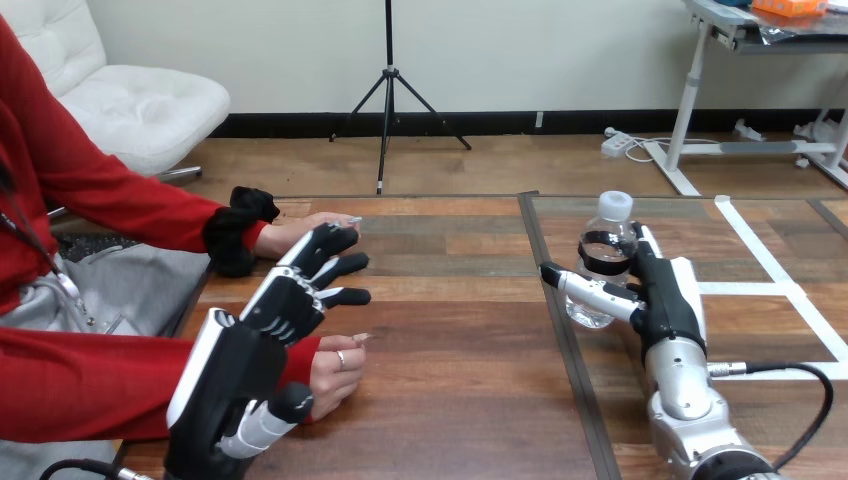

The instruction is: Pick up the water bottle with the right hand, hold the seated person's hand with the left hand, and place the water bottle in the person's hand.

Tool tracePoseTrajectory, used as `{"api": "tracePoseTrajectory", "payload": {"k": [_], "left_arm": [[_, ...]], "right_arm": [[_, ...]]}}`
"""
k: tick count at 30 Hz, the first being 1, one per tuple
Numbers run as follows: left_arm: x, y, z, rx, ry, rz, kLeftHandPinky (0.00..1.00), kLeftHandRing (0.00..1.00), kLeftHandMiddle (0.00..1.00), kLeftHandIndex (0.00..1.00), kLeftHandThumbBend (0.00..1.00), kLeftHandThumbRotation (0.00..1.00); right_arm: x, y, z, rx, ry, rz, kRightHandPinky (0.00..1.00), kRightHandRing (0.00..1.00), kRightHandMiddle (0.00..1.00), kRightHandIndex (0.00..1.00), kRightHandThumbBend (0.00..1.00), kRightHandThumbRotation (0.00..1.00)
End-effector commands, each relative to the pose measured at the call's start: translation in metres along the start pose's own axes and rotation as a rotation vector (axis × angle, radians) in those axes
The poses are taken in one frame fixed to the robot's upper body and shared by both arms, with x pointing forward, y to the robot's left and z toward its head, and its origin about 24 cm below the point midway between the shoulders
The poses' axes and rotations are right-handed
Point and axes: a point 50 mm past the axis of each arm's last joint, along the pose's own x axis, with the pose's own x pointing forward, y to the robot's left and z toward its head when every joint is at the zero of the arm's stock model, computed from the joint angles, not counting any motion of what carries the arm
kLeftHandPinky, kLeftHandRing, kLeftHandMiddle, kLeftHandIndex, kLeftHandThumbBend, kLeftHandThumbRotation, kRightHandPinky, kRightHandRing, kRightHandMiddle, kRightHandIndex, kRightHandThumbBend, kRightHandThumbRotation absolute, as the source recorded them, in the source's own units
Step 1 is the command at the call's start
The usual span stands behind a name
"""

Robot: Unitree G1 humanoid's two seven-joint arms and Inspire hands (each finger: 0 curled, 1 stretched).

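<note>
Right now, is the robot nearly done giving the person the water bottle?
Not yet; nothing looks finished. In hand: the right hand has its thumb and fingers round the water bottle, which stands on the table. The left hand is open beside the person's far hand, not holding it. Left: lift the bottle, hold that hand, place the bottle in it.

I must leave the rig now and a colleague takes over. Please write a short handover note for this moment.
Left hand: open, fingers straight, over the table between the person's far hand and near hand; it holds neither.
Right hand: against the water bottle, which appears to stand upright on the table; I cannot tell if it grips.
Done: no step finished.
Left: lift the bottle, hold the person's hand, place the bottle in it.
</note>
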Motion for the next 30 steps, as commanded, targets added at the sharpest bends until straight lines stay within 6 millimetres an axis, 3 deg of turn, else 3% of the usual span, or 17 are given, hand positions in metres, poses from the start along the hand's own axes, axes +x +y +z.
{"api": "tracePoseTrajectory", "payload": {"k": [1, 8, 9, 17, 30], "left_arm": [[0.0123, 0.0084, 0.0102, 0.035, -0.084, -0.004, 0.72, 0.84, 0.89, 0.90, 1.00, 0.82], [0.0106, 0.0092, 0.0124, 0.035, -0.095, -0.004, 0.73, 0.84, 0.88, 0.89, 1.00, 0.82], [0.0105, 0.0093, 0.0128, 0.038, -0.097, -0.004, 0.73, 0.83, 0.88, 0.89, 1.00, 0.82], [0.0098, 0.0099, 0.0161, 0.049, -0.111, -0.004, 0.72, 0.84, 0.88, 0.89, 1.00, 0.81], [0.0092, 0.0081, 0.0178, 0.018, -0.109, 0.009, 0.74, 0.85, 0.88, 0.88, 0.99, 0.77]], "right_arm": [[0.0025, 0.0035, 0.0111, 0.070, -0.027, -0.046, 0.65, 0.74, 0.78, 0.80, 0.96, 0.07], [0.0014, 0.0031, 0.0082, 0.151, -0.002, -0.079, 0.49, 0.56, 0.63, 0.63, 0.90, 0.01], [0.0014, 0.0029, 0.0079, 0.173, 0.002, -0.079, 0.43, 0.49, 0.55, 0.57, 0.88, 0.01], [0.0017, 0.0015, 0.0059, 0.251, 0.025, -0.074, 0.26, 0.28, 0.32, 0.34, 0.80, 0.00], [0.0019, 0.0010, 0.0054, 0.320, 0.024, -0.040, 0.15, 0.17, 0.19, 0.17, 0.71, 0.00]]}}
